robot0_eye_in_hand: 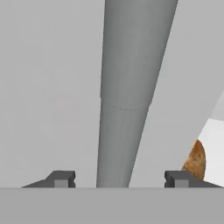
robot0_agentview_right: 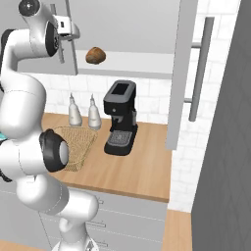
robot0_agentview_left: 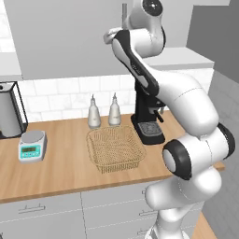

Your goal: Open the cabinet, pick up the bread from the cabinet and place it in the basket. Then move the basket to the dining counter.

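The light-grey cabinet (robot0_agentview_right: 34, 46) hangs above the counter, its right door (robot0_agentview_right: 180, 73) swung wide open. The brown bread (robot0_agentview_right: 95, 55) lies on the bare shelf inside; its edge also peeks past the left door in the hand view (robot0_eye_in_hand: 195, 161). My gripper (robot0_agentview_right: 68, 30) is up at the left door's vertical bar handle (robot0_eye_in_hand: 127, 87). It is open, with one fingertip (robot0_eye_in_hand: 61, 178) on each side of the bar and not touching it. The tan mesh basket (robot0_agentview_left: 115, 148) sits empty on the wood counter below. The dining counter is out of view.
A black coffee machine (robot0_agentview_left: 148, 116) stands right of the basket, with two grey bottles (robot0_agentview_left: 94, 112) behind it against the white tiles. A small scale (robot0_agentview_left: 32, 145) sits at the left. The open door's long handle (robot0_agentview_right: 201, 68) juts out at the right. Grey drawers (robot0_agentview_left: 42, 207) run below.
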{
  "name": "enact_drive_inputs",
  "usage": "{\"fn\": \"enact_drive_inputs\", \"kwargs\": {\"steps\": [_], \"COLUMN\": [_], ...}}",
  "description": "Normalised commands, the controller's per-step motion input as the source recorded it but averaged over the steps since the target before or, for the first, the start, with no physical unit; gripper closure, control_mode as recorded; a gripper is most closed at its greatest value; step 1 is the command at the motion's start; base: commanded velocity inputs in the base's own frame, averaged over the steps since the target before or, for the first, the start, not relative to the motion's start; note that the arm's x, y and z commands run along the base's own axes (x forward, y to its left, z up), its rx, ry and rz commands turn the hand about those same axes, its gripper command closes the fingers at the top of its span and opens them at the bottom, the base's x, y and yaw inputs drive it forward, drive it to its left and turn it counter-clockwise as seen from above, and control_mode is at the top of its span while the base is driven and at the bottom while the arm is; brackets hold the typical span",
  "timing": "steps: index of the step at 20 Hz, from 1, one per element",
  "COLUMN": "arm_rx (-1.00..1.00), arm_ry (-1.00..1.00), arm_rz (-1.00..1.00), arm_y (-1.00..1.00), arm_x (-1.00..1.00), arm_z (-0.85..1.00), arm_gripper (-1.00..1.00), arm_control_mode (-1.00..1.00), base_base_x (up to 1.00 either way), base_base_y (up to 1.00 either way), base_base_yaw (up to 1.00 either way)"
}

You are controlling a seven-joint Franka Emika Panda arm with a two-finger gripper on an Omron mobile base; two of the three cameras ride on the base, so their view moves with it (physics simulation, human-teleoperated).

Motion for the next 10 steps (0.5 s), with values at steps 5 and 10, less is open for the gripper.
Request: {"fn": "enact_drive_inputs", "kwargs": {"steps": [5,10], "arm_rx": [0.00,0.01], "arm_ry": [-0.19,-0.09], "arm_rz": [0.03,0.09], "arm_y": [0.98,1.00], "arm_x": [0.25,0.35], "arm_z": [-0.78,-0.72], "arm_gripper": [1.00,1.00], "arm_control_mode": [-1.00,-1.00], "base_base_x": [0.00,0.00], "base_base_y": [0.00,0.00], "base_base_yaw": [0.00,0.00]}}
